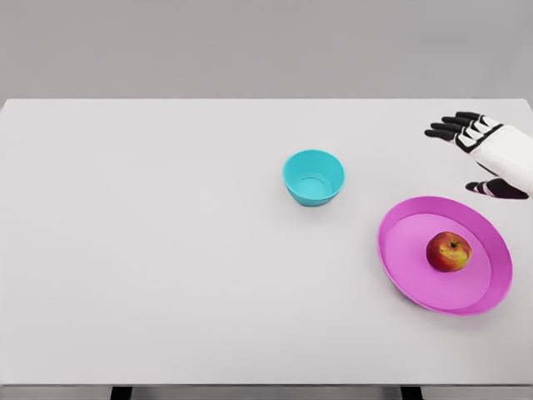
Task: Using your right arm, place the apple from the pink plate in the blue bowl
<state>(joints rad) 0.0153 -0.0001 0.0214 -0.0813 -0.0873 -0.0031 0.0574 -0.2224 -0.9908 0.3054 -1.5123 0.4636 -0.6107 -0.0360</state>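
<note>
White tabletop [166, 250] carries a red-yellow apple [449, 252] on the pink plate [408, 258], apart from the blue bowl [313, 177], while the right hand [487, 154] hovers, fingers spread, empty.

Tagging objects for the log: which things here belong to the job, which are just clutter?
Job: apple, pink plate under it, blue bowl, right hand, open and apart from the plate.
Clutter: none; only the white table besides.
</note>
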